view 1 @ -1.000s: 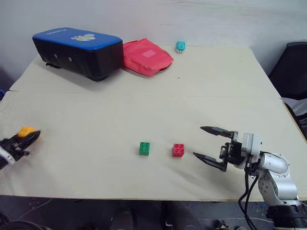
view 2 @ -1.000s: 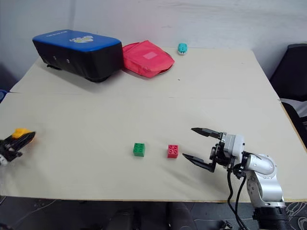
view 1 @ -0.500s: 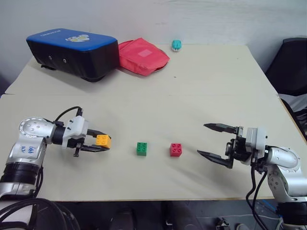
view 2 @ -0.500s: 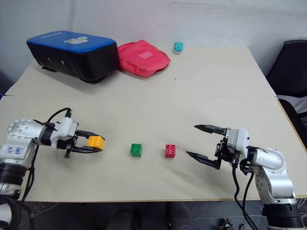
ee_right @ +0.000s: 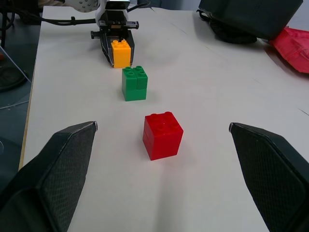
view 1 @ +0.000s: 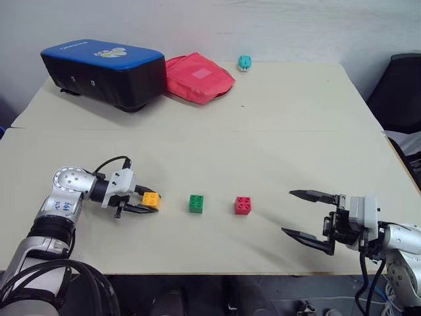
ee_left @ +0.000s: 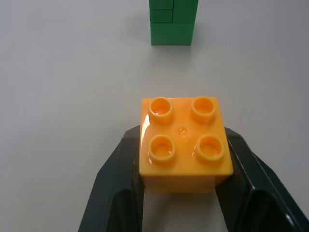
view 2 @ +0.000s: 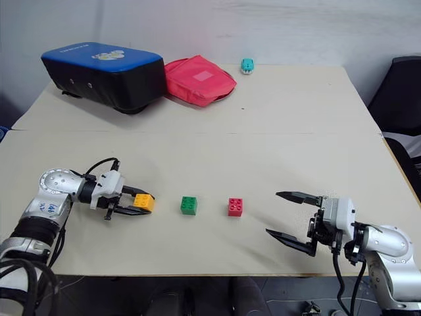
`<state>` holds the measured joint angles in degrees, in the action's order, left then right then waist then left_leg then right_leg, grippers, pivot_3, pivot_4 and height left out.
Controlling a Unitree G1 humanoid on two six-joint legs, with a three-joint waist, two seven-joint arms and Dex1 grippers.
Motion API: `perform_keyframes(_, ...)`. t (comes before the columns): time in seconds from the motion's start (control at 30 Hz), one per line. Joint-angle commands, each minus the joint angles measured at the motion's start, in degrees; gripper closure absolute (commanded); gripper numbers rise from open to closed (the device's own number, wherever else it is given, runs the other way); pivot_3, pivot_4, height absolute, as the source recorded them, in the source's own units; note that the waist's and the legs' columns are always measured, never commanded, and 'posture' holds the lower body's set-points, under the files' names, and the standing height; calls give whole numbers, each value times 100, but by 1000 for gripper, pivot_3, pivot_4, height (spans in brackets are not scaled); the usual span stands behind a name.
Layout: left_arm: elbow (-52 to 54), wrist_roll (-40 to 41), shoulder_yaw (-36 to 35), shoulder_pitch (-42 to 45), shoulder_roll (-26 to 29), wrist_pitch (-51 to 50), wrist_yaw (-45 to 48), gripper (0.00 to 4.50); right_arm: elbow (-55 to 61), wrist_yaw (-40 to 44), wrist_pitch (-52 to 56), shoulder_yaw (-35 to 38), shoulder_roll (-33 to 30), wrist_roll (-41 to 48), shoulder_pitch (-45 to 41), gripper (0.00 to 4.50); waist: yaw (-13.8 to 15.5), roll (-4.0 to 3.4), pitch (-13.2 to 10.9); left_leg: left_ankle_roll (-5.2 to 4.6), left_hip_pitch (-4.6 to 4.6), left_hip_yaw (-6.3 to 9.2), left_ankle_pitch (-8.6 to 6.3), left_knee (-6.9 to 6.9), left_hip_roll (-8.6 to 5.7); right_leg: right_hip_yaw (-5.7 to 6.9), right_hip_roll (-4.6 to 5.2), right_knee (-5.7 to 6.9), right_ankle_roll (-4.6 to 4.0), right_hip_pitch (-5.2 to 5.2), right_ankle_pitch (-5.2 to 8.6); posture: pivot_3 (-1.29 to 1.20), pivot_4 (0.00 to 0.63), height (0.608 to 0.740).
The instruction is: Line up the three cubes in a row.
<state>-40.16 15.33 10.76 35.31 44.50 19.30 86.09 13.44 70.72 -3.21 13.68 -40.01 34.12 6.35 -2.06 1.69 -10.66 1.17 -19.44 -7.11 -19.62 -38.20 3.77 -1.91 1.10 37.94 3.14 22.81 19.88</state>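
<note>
Since the earlier frame, the left hand (view 1: 148,203) has swung in from the counter's (view 1: 276,131) left edge, clamped on the orange-yellow studded plastic brick (view 1: 151,199), now just left of the green studded brick (view 1: 197,203) and red studded brick (view 1: 243,205). Left wrist view: both fingers (ee_left: 116,188) pinch the orange-yellow brick's sides, green brick ahead. Right wrist view: right hand (view 2: 293,217) fully spread, empty, facing all three bricks in line.

Glossy studded plastic orange-yellow brick (ee_left: 183,144), green brick (ee_right: 134,82) and red brick (ee_right: 162,135), matt smooth cream table (view 1: 263,138), red fabric pouch (view 1: 197,76), carbon-weave textured black fingers (ee_right: 58,169)
</note>
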Motion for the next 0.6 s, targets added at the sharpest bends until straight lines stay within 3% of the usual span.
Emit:
perform_keyframes(0.03, -219, -142, 67, 99, 14, -85, 640, 2968, 155, 66, -117, 145, 15, 130, 32, 0, 30, 0, 0, 0, 0, 0, 0, 0, 0, 0, 0, 0, 0, 0, 0, 0, 150, 740)
perform_keyframes(0.07, -258, -150, 82, 132, 16, -154, 640, 2968, 128, 93, -132, 145, 9, 134, 29, 0, 35, 0, 0, 0, 0, 0, 0, 0, -1, 0, 0, 0, 0, -1, 0, 0, 150, 740)
perform_keyframes(0.13, -302, -132, 43, 179, 15, -155, 605, 2221, 46, 159, -169, 153, 3, 141, 11, 0, 41, 0, 0, -1, 1, 0, 0, 0, 0, 1, 0, 0, 0, -1, 0, 0, 150, 740)
perform_keyframes(0.3, -65, 89, -322, 27, 266, -117, 536, 838, -161, 290, -277, 128, 56, 123, -57, 0, 32, 0, 0, -1, 0, 1, 0, 0, 1, 2, -1, 0, 0, 0, 0, 0, 150, 740)
perform_keyframes(0.47, 636, 519, -998, -851, 998, -442, 415, 838, -405, 472, -406, 134, 74, 132, -148, 0, -30, 0, -1, 1, -1, 1, 0, 10, 6, 1, -1, -1, -2, 5, 1, 0, 150, 740)
perform_keyframes(0.6, 1521, 943, -2138, -2094, 1581, -741, -126, 838, -602, 657, -390, 223, -108, 150, -347, 0, -88, 0, -1, 0, -1, 4, -1, 12, 5, 4, 8, -1, -3, 4, 1, 0, 150, 740)
